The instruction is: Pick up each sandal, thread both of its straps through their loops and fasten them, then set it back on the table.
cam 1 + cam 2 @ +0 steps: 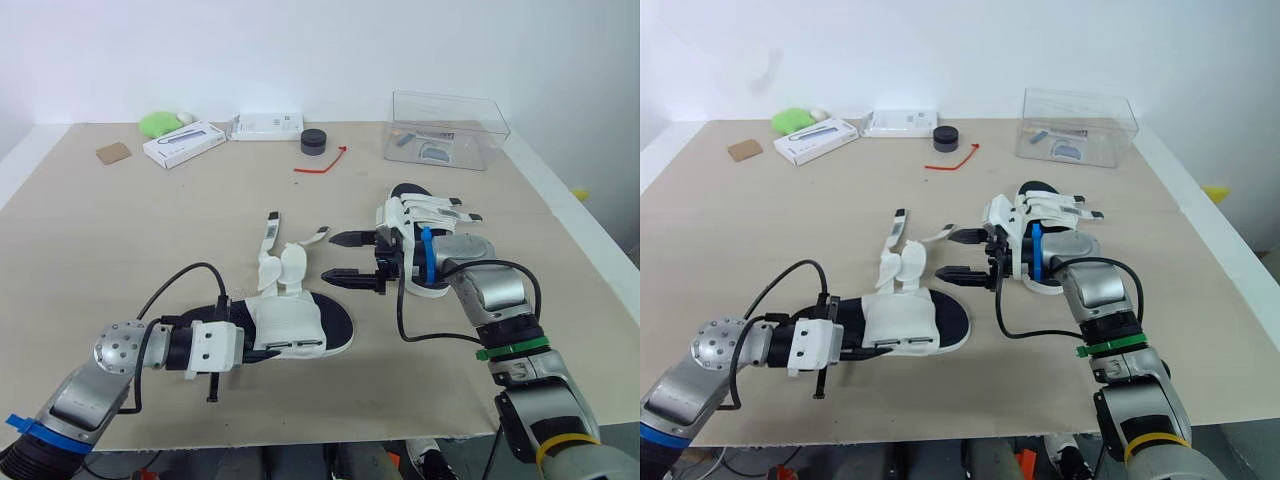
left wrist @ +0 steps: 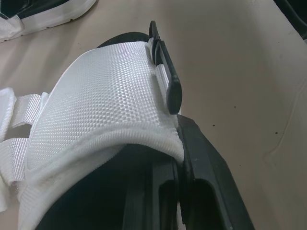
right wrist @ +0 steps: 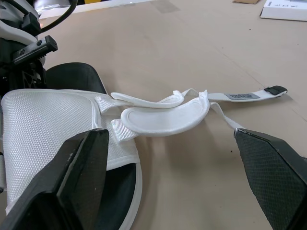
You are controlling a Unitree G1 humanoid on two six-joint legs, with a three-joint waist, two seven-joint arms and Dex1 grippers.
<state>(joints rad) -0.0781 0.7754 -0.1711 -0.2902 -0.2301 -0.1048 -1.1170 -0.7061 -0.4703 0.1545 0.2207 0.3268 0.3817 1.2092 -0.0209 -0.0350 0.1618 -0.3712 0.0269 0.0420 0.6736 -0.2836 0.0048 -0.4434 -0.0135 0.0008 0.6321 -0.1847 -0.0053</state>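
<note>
Beige table (image 1: 120, 230) against a white wall. Clutter along the far edge at 12 o'clock: green lump (image 1: 160, 123), white box (image 1: 183, 143), black puck (image 1: 314, 141), red tie (image 1: 322, 163), clear plastic box (image 1: 445, 130).

Left gripper (image 1: 262, 352) is low at 7 o'clock of the table, against the side of the near sandal (image 1: 290, 325). In the wrist view its fingers (image 2: 170, 81) lie close together, nipping the edge of the white mesh upper (image 2: 96, 96). I read that as closed on the upper.

Near sandal lies flat on the table at 6 o'clock, black footbed up, both straps undone. Padded strap (image 3: 165, 115) is flopped open toward 12 o'clock of the shoe. Thin strap (image 1: 270, 232) trails further out, its black tip resting on the table.

Right gripper (image 1: 345, 258) is at 3 o'clock of those loose straps, close but apart. It is spread wide and holds nothing.

Far sandal (image 1: 425, 212) sits at 3 o'clock of the table, partly behind the right gripper, straps across it. Can't tell if they are fastened.

Handling, judged:
- The sandal looks light, so it will slide unless it is pinned.
- The sole is the stiff part; the mesh upper gives, so a pinch there holds but lets the shoe swing.
- The straps are limp webbing and will not push through a loop.
- Best hold looks like the thin strap near its stiffer black tip, then pull it through.
- The padded strap is thicker; pinch it at its edge.
- Nothing here looks fragile.
</note>
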